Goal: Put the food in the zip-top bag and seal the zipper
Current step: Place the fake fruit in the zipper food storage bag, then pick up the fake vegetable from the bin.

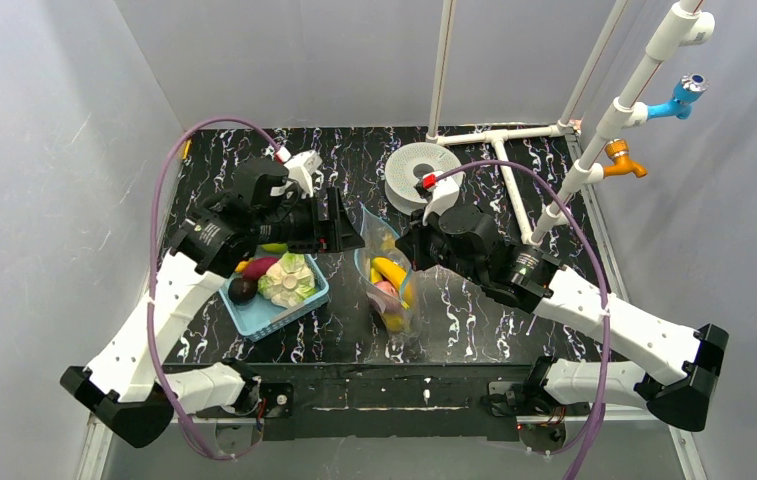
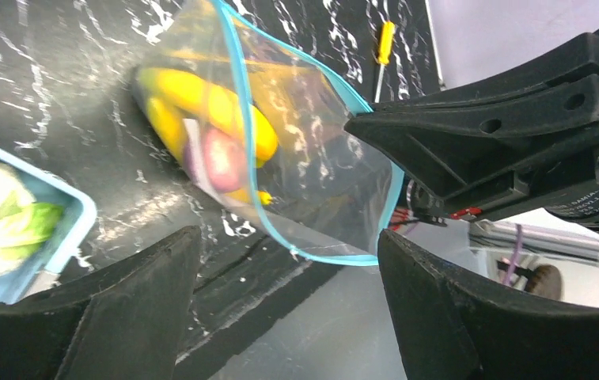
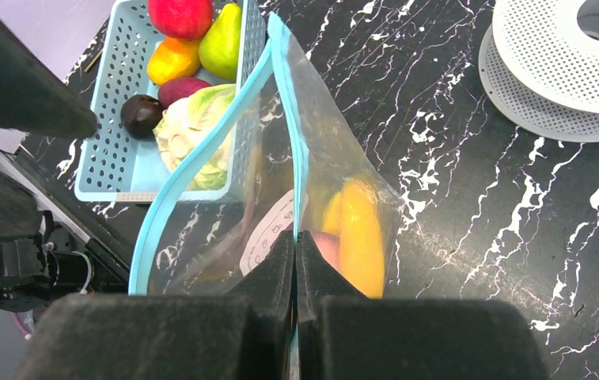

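Here, the right end effector (image 3: 296,241) pinches one lip of the zip-top bag (image 3: 343,158) on the bench (image 3: 478,198), holding its mouth upright and the zipper (image 3: 299,174) parted for loading. A banana (image 3: 359,229) and, apparently, a red fruit (image 2: 223,158) lie inside. Beside the mouth, the left end effector (image 2: 288,245) gapes wide, empty. Farther off, the basket (image 3: 114,170) holds the cabbage (image 3: 193,131) and other food (image 3: 179,14), so sealing seems premature.

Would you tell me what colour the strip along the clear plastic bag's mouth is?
The strip is light blue, clearest in the right wrist view.
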`<state>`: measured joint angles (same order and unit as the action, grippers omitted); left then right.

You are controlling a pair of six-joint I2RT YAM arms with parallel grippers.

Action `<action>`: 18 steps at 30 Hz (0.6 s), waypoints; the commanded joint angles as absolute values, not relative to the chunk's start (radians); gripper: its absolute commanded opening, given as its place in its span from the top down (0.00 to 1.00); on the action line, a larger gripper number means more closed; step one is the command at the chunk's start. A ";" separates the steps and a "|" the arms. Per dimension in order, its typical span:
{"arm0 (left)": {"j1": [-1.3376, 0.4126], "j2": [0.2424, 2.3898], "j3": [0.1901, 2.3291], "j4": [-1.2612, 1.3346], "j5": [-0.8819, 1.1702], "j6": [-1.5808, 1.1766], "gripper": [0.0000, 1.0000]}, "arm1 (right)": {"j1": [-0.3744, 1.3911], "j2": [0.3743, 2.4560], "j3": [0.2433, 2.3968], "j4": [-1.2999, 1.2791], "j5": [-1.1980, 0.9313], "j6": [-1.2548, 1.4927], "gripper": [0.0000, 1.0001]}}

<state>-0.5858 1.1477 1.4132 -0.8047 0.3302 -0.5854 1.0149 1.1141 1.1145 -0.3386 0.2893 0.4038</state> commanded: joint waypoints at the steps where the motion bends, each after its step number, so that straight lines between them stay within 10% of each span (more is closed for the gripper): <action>1: -0.588 1.069 1.477 -0.898 0.163 -0.509 0.19 | 1.020 1.120 1.138 -0.323 0.315 0.398 0.99; 18: -0.524 1.053 1.288 -1.028 -0.449 -0.468 0.02 | 1.020 1.134 1.225 -0.476 0.410 0.393 0.99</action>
<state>-0.5770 0.9489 1.2961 -0.9520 -0.3363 -0.4900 1.0149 1.1347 1.1751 -0.4679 0.3767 0.4038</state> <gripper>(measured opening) 0.981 0.027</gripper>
